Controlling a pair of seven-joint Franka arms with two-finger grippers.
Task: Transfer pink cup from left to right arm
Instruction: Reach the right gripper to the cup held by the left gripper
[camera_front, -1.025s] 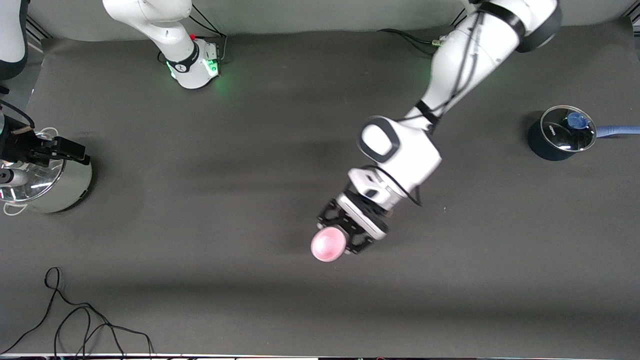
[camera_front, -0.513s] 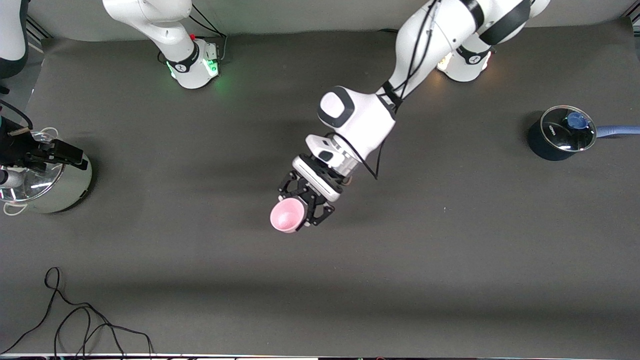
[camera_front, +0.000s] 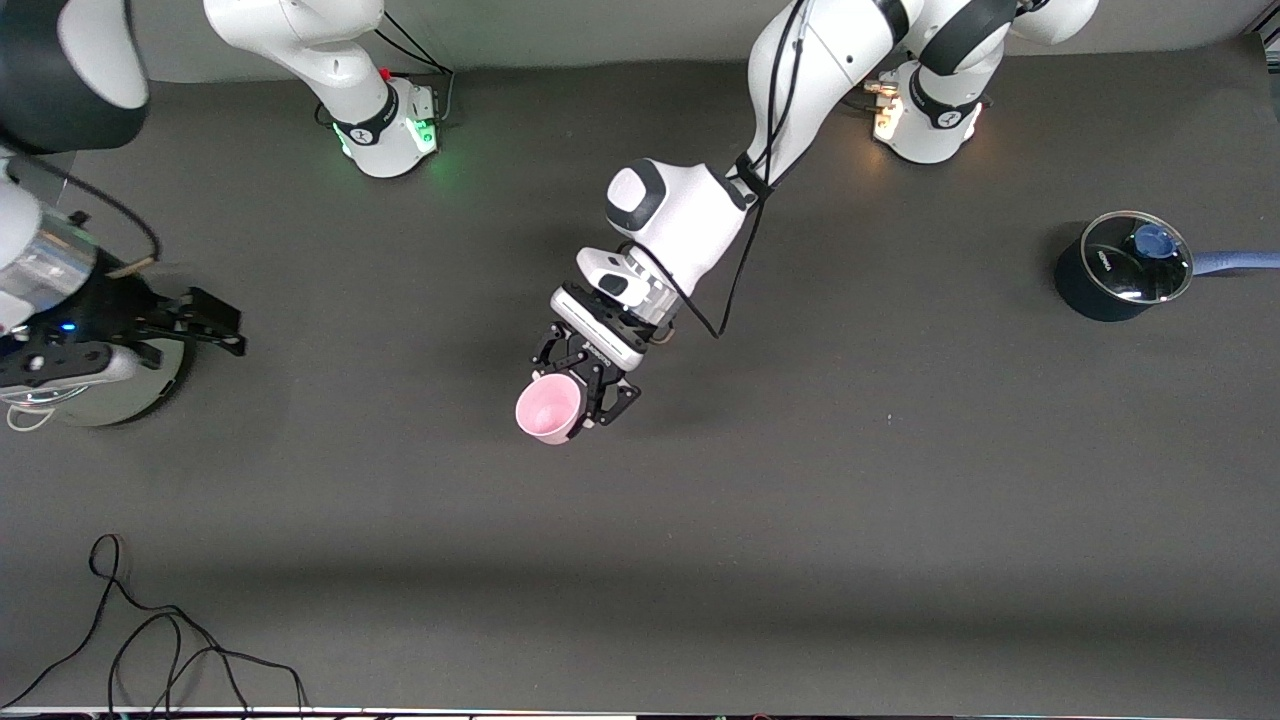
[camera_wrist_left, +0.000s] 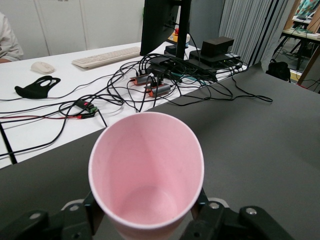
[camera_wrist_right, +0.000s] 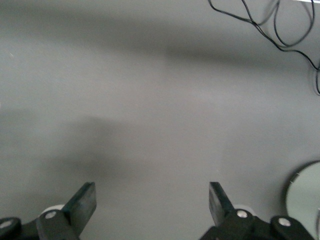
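The pink cup (camera_front: 548, 408) hangs in the air over the middle of the table. My left gripper (camera_front: 577, 388) is shut on its lower part, and the cup's open mouth faces back toward the wrist camera. In the left wrist view the cup (camera_wrist_left: 147, 165) fills the centre, empty inside, with a black finger pressed on each side of the left gripper (camera_wrist_left: 147, 222). My right gripper (camera_front: 225, 327) is open over the table beside a steel pot at the right arm's end. The right wrist view shows the right gripper (camera_wrist_right: 151, 200) wide apart with only bare mat between its fingers.
A steel pot (camera_front: 145, 385) stands at the right arm's end, partly under the right hand; its rim (camera_wrist_right: 305, 195) shows in the right wrist view. A dark blue pot with a glass lid (camera_front: 1125, 265) sits at the left arm's end. A black cable (camera_front: 150, 640) lies near the front edge.
The left arm has carried the cup toward the right arm's end and turned its mouth upward. The right hand has swung out from over the steel pot toward the middle.
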